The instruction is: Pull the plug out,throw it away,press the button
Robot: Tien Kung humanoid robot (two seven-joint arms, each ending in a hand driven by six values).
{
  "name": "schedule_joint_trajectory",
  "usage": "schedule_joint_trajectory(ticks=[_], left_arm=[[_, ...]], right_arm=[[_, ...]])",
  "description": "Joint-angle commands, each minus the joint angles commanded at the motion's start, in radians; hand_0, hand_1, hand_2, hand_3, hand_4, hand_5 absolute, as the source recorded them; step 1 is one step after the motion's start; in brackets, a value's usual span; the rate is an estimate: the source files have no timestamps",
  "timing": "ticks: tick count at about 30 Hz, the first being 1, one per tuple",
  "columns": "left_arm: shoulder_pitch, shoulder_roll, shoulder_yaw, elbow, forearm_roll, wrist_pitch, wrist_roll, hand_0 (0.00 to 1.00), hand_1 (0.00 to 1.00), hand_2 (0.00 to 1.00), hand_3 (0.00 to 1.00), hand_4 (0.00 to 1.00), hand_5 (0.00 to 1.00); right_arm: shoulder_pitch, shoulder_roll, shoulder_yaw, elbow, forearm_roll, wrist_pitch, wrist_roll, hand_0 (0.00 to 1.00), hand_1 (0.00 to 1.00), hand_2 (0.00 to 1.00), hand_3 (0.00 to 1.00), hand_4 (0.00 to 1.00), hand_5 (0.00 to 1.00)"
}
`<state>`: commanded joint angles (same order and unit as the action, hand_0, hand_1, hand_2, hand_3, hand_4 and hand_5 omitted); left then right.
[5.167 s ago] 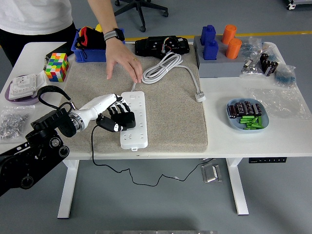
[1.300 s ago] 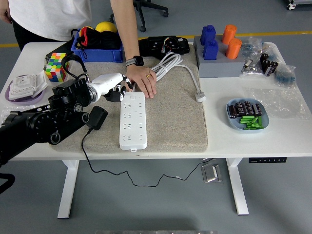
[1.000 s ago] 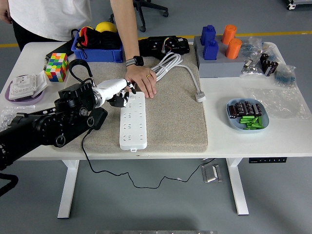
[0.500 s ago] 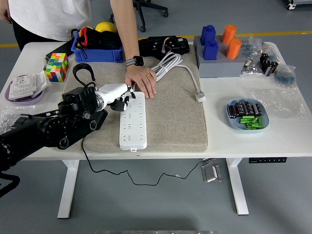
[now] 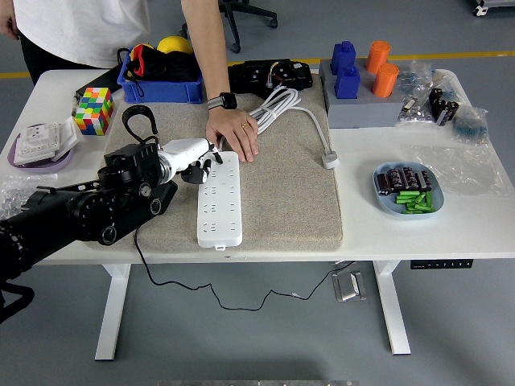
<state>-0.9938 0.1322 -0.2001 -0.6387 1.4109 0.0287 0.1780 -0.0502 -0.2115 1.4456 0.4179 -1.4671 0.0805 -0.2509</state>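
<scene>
Plug point(image 5: 163, 195) out, dropped on mat – robot hand point(image 5: 199, 162) at strip's top end.

A white table point(image 5: 418, 233) stands on grey floor point(image 5: 451, 322), an office chair base point(image 5: 233, 16) behind it

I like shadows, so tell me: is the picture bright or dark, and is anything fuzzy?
Head view: bright, even light over the whole table, with only soft, faint shadows; the power strip and the left hand at its far end look sharp; the clear bags on the right shine a bit; nothing looks blurry.
</scene>
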Motion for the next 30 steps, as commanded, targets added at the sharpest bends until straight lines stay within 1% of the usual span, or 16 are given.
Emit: schedule_joint_trajectory(ticks=[4, 7, 10, 13, 17, 20, 21, 24, 25, 26, 27, 29, 30], left_arm=[[-0.001, 0.001, 0.004, 0.000, -0.001, -0.001, -0.001, 0.039, 0.020, 0.115, 0.702, 0.008, 0.002], [0.006, 0.007, -0.026, -0.016, 0.019, 0.000, -0.005, 0.039, 0.020, 0.115, 0.702, 0.008, 0.002], [0.016, 0.017, -0.089, -0.045, 0.048, 0.000, -0.009, 0.039, 0.020, 0.114, 0.702, 0.008, 0.002], [0.032, 0.034, -0.176, -0.097, 0.080, 0.002, -0.018, 0.039, 0.020, 0.114, 0.702, 0.008, 0.002], [0.058, 0.060, -0.254, -0.152, 0.088, 0.016, -0.063, 0.038, 0.020, 0.116, 0.700, 0.006, 0.002], [0.106, 0.089, -0.341, -0.204, 0.119, 0.025, -0.092, 0.038, 0.020, 0.116, 0.700, 0.006, 0.002], [0.123, 0.097, -0.369, -0.221, 0.129, 0.024, -0.092, 0.078, 0.055, 0.131, 0.709, 0.041, 0.002], [0.189, 0.132, -0.475, -0.289, 0.160, 0.008, -0.087, 0.078, 0.055, 0.131, 0.709, 0.041, 0.002], [0.199, 0.137, -0.493, -0.300, 0.162, 0.005, -0.086, 0.078, 0.055, 0.131, 0.709, 0.041, 0.002], [0.224, 0.153, -0.522, -0.324, 0.172, -0.003, -0.093, 0.078, 0.055, 0.131, 0.709, 0.041, 0.002], [0.244, 0.164, -0.544, -0.343, 0.179, -0.009, -0.095, 0.581, 0.583, 0.529, 0.832, 0.662, 0.002], [0.287, 0.182, -0.590, -0.378, 0.195, -0.014, -0.099, 0.581, 0.583, 0.529, 0.832, 0.662, 0.002], [0.318, 0.191, -0.623, -0.400, 0.209, -0.013, -0.102, 0.581, 0.583, 0.529, 0.832, 0.662, 0.002]], right_arm=[[0.000, 0.000, -0.001, 0.000, 0.000, 0.000, 0.000, 0.767, 0.729, 0.724, 0.713, 0.883, 0.658], [-0.001, 0.001, 0.001, -0.001, -0.001, 0.000, 0.000, 0.767, 0.729, 0.724, 0.713, 0.883, 0.658], [-0.003, 0.001, 0.002, -0.001, -0.002, 0.001, -0.001, 0.767, 0.729, 0.724, 0.713, 0.883, 0.658], [-0.002, 0.001, 0.003, 0.000, -0.003, 0.000, -0.001, 0.767, 0.729, 0.724, 0.713, 0.883, 0.658], [0.000, 0.001, 0.005, 0.001, -0.004, 0.000, 0.000, 0.767, 0.729, 0.724, 0.713, 0.883, 0.658], [0.001, 0.000, 0.008, 0.002, -0.005, 0.000, 0.000, 0.767, 0.729, 0.724, 0.713, 0.883, 0.658], [0.001, 0.000, 0.009, 0.002, -0.005, 0.000, 0.000, 0.767, 0.729, 0.724, 0.713, 0.883, 0.658], [-0.002, 0.000, 0.014, 0.001, -0.007, -0.001, 0.000, 0.767, 0.729, 0.724, 0.713, 0.883, 0.658], [-0.002, 0.000, 0.014, 0.001, -0.007, -0.001, 0.000, 0.767, 0.729, 0.724, 0.713, 0.883, 0.658], [-0.003, 0.000, 0.016, 0.000, -0.009, 0.000, -0.001, 0.767, 0.729, 0.724, 0.713, 0.883, 0.658], [-0.003, 0.000, 0.017, 0.000, -0.010, -0.001, -0.001, 0.767, 0.729, 0.724, 0.713, 0.883, 0.658], [-0.002, 0.000, 0.018, 0.001, -0.010, -0.001, 0.000, 0.767, 0.729, 0.724, 0.713, 0.883, 0.658], [-0.001, 0.001, 0.019, 0.002, -0.009, -0.001, 0.000, 0.767, 0.729, 0.724, 0.713, 0.883, 0.658]])
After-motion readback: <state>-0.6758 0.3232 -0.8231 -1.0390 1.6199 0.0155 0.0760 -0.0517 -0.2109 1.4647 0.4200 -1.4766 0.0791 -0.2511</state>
